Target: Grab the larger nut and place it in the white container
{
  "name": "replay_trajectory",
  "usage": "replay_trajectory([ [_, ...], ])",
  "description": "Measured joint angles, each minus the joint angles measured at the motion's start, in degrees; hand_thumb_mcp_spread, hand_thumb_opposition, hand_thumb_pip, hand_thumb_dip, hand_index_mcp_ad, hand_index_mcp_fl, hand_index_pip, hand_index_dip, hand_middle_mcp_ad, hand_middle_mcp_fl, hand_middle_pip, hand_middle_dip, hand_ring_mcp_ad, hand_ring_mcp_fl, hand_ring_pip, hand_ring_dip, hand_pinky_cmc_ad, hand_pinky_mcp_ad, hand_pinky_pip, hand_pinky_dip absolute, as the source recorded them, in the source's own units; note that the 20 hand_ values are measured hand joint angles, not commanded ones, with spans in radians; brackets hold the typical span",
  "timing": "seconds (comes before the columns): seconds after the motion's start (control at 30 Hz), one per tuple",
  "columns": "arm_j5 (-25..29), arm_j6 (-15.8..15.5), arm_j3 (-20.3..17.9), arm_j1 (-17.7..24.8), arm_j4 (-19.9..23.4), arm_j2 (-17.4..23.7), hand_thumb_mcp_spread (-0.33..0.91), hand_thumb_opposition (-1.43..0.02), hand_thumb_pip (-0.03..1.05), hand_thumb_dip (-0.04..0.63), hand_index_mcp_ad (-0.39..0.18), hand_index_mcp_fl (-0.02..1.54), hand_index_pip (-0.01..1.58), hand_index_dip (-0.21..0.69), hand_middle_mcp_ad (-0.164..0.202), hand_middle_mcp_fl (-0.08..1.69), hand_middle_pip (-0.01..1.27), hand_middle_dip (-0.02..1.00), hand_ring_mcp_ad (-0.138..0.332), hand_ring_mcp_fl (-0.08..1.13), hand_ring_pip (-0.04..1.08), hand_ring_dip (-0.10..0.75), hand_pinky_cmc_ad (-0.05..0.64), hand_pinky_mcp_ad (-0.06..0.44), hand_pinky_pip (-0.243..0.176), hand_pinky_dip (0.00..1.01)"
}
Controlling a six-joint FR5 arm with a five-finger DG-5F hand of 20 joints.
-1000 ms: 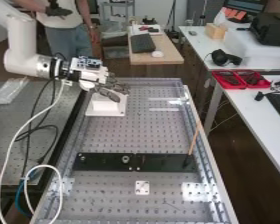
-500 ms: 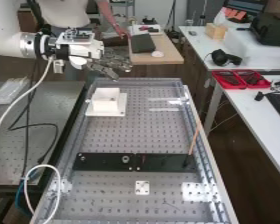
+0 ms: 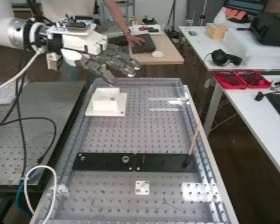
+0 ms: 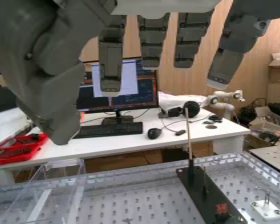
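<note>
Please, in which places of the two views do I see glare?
High view: bright glare on the bench, right of the small white plate, while the flat black bar looks dark. Wrist view: two pale strips on the bench, perhaps reflections, I cannot tell.

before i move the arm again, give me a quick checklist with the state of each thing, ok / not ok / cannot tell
1. Fingers straight and holding nothing: ok.
2. Hand apart from the white container: ok, there is a gap in the high view.
3. White container upright on its base: ok.
4. Larger nut off the black bar: ok, the spot between the smaller nut and the bearing is bare.
5. Larger nut inside the container: cannot tell, the inside can't be made out well enough.
6. Smaller nut and bearing on the bar: ok.
</note>
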Motion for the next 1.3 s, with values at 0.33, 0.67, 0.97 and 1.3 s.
replay_trajectory([
  [0.33,-10.9,-1.3,2.9,-7.6,-2.0,-1.9,0.16,-0.86,0.78,0.192,-0.152,0.02,0.85,-0.162,0.052,0.01,0.13,0.26,0.138,0.0,0.19,0.141,0.333,0.295,-0.094,0.75],
  [0.67,-17.8,-3.0,5.1,-11.2,-3.9,-3.0,0.16,-0.86,0.78,0.192,-0.152,0.02,0.82,-0.159,0.052,0.0,0.13,0.26,0.141,0.0,0.19,0.141,0.333,0.298,-0.094,0.75],
  [0.97,-18.4,-3.4,5.9,-11.8,-4.6,-3.1,0.16,-0.86,0.78,0.192,-0.152,0.02,0.8,-0.159,0.052,0.0,0.13,0.26,0.14,0.0,0.18,0.141,0.333,0.298,-0.093,0.75],
  [1.3,-17.3,-4.4,6.9,-12.7,-5.1,-2.8,0.15,-0.86,0.78,0.192,-0.152,0.02,0.72,-0.159,0.052,0.01,0.13,0.26,0.141,0.0,0.17,0.141,0.333,0.295,-0.096,0.75],
])
